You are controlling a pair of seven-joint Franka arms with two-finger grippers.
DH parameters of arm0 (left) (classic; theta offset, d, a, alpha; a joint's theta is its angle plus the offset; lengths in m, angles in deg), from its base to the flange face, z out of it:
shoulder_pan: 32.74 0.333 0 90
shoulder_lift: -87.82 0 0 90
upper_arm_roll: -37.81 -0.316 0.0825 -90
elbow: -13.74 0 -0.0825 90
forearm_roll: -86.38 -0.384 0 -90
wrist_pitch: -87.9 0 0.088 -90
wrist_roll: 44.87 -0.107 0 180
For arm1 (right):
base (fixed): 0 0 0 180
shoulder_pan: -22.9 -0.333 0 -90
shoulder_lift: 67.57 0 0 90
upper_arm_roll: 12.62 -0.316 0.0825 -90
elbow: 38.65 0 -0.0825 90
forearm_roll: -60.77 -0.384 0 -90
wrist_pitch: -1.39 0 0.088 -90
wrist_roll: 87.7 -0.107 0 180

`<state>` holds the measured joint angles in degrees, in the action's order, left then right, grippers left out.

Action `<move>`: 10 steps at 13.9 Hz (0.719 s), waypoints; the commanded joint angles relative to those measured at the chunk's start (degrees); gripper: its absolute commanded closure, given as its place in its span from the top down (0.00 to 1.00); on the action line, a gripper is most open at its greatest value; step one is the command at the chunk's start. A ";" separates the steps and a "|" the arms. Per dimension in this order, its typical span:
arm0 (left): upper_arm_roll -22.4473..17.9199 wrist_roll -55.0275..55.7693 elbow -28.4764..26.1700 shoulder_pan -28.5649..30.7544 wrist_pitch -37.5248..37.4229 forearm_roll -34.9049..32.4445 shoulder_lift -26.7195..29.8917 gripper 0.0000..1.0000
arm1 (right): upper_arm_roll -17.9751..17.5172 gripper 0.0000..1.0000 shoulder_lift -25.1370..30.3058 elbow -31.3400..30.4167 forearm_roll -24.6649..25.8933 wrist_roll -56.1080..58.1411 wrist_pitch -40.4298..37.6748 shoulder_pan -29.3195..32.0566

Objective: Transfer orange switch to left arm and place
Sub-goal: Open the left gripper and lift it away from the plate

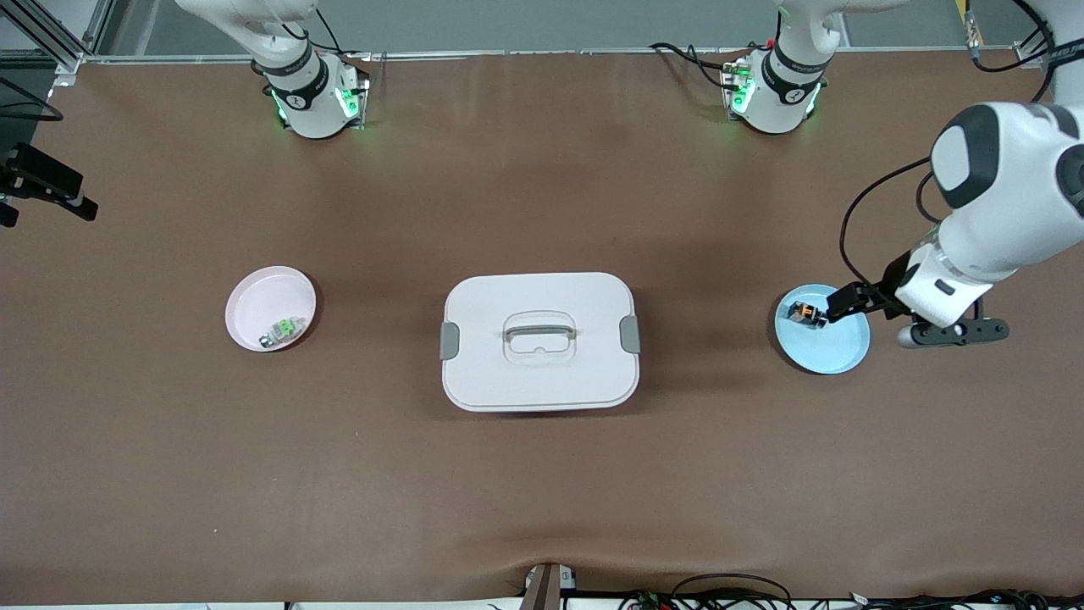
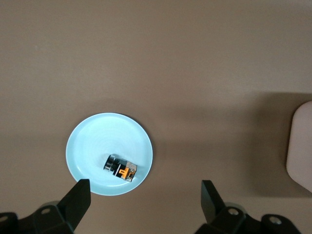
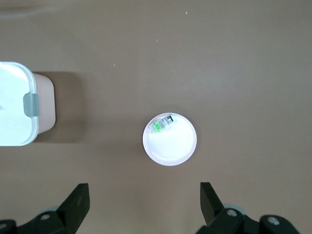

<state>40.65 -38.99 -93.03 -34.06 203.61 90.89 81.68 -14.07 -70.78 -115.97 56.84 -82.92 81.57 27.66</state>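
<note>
I have the left gripper over the blue plate, fingers wide, empty (switch lies on it); right gripper spread wide too, empty, above the pink plate.

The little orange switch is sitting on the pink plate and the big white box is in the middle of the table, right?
Not quite. The orange switch sits on the blue plate, as the front view shows; the pink plate holds a green-and-silver part. The white box is indeed in the middle of the table.

We see a brown table. On it rest a pink plate, the box and a blue plate.
</note>
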 commanded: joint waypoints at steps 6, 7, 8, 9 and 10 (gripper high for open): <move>-0.03 -6.22 -8.07 3.25 -3.56 -1.87 15.34 1.00 | 0.58 1.00 0.41 -1.43 -0.38 -0.30 -3.27 0.34; 0.14 -6.23 -11.15 3.78 -2.60 -1.96 18.15 1.00 | 0.58 1.00 0.41 -1.43 -0.38 -0.30 -3.27 0.34; 0.32 -6.23 -13.87 3.70 -1.46 -1.96 20.62 1.00 | 0.58 1.00 0.41 -1.43 -0.29 -0.30 -3.27 0.34; 0.49 -6.23 -16.08 3.70 -0.67 -1.96 22.90 1.00 | 0.58 1.00 0.41 -1.43 -0.29 -0.30 -3.27 0.34; 1.02 -6.14 -16.53 3.70 -0.48 -1.87 23.80 1.00 | 0.58 1.00 0.41 -1.43 -0.29 -0.22 -3.19 0.25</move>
<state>40.54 -44.61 -104.15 -30.86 200.80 89.82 100.05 -13.46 -70.93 -116.99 56.84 -82.92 78.42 27.68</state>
